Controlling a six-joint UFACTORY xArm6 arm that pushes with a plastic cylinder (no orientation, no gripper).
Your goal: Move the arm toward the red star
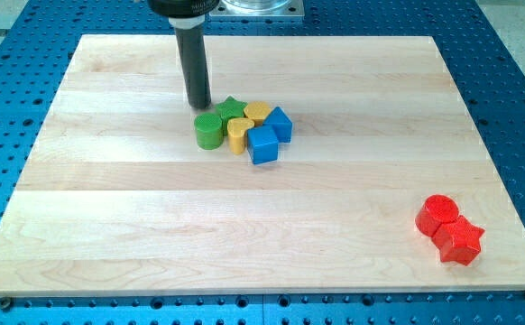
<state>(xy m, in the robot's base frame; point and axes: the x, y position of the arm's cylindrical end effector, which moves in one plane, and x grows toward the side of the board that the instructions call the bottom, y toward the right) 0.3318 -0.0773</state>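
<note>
Pale wooden board (pixel 154 226) lies on a blue perforated table (pixel 515 81), filling most of the camera view. From the view's top a dark rod comes straight down, and my tip (pixel 199 106) rests on the board just above and to the left of a tight cluster of 6 blocks near the board's upper middle. Closest to my tip is the green cylinder (pixel 208 131), just below it, with the green star (pixel 231 109) just to the tip's right; whether the tip touches either one I cannot tell. Packed against these are a yellow block (pixel 238 134) of rounded shape, a second yellow block (pixel 258 112) behind it, a blue cube (pixel 263 143) at the cluster's lower right and another blue block (pixel 280 123) at its right edge. The arm has no fingers at all, only this bare rod, and it has hold of nothing. Well apart from all this, near the board's lower right corner, sits the red star (pixel 460 240), touching a red cylinder (pixel 438 214) that stands just above and to its left.
</note>
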